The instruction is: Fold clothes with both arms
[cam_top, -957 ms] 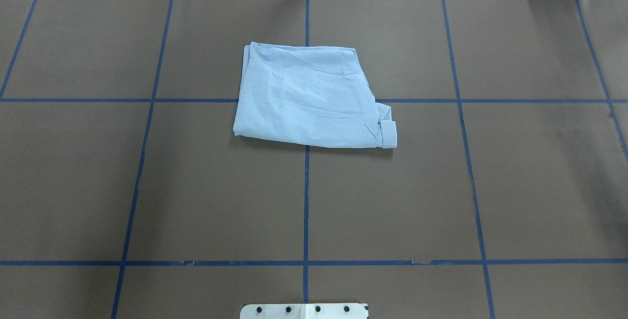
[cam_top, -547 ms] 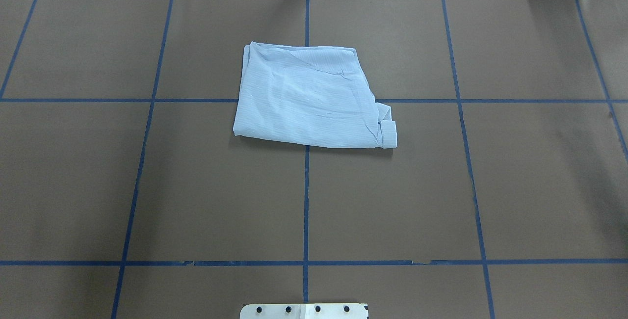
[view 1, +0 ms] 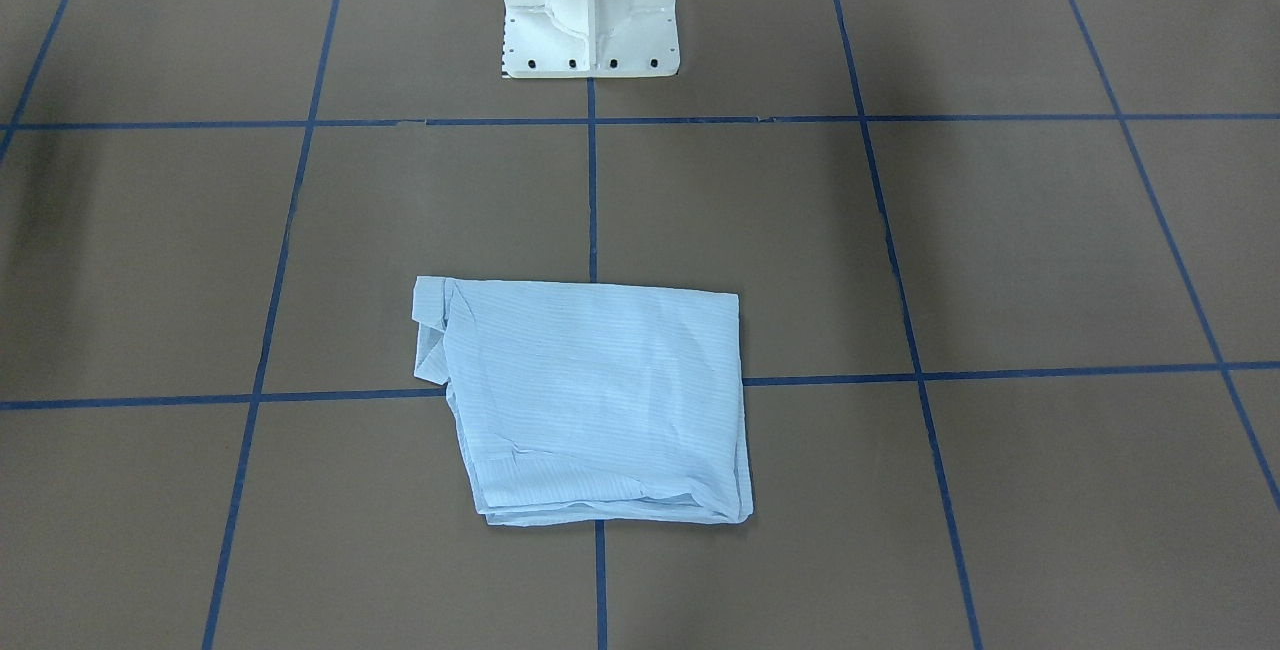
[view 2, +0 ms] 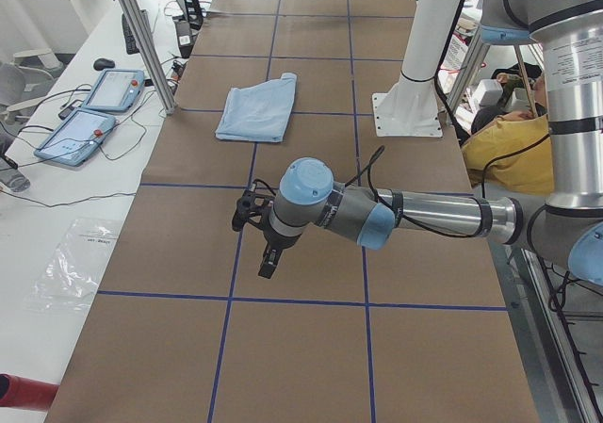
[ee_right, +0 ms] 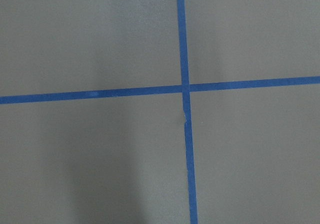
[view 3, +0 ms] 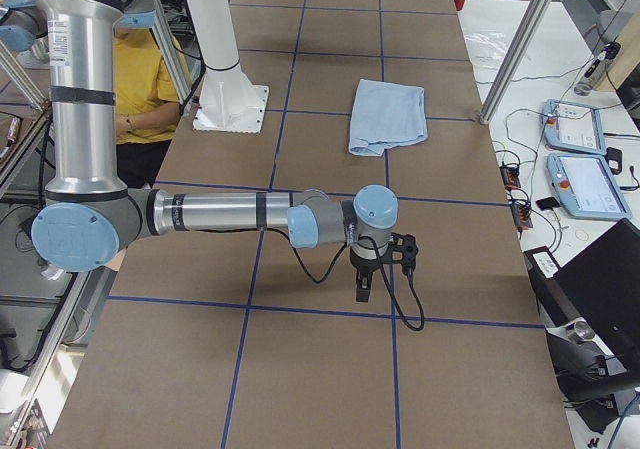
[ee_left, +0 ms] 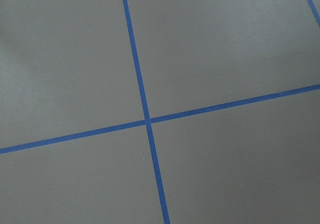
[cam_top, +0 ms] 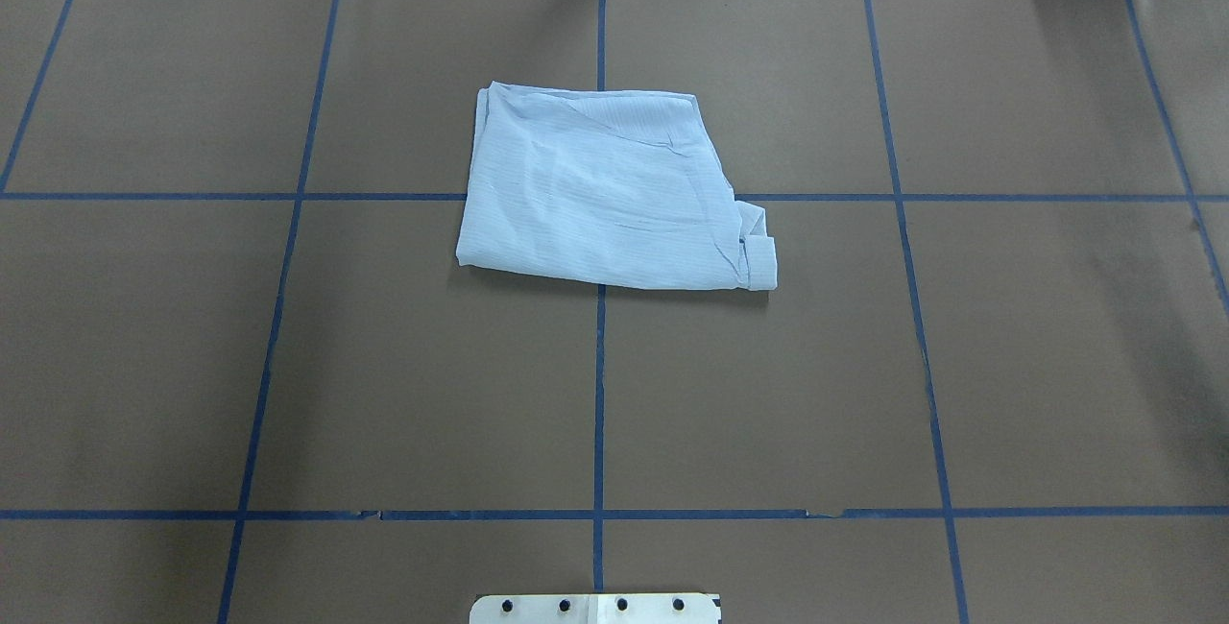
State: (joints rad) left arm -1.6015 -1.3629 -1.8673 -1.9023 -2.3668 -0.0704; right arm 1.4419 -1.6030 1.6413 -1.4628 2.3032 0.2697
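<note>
Brown paper covers the table [cam_top: 288, 365], gridded with blue tape lines [cam_top: 598, 394]. Entries for you run left to right.

Left: the silver-grey tube left arm with pale blue joint caps [view 2: 433, 214] reaches out low over the table's left end. Its black two-finger left gripper [view 2: 268, 261] points down over the paper, well apart from the garment. Its jaws are wide open.

Centre: the thin, light-blue, finely striped shirt [cam_top: 600, 192] lies flat, folded into a rough rectangle. It covers the crossing of the centre tape line and the far cross line, ahead of the white mounting pedestal [view 1: 590, 10]. A small folded flap [cam_top: 759, 252] juts from its near right corner.

Right: the matching right arm [view 3: 220, 212] stretches low over the right end. Its black right gripper [view 3: 362, 287] hangs over the paper, well apart from the shirt. Here too the jaws are wide open.
</note>
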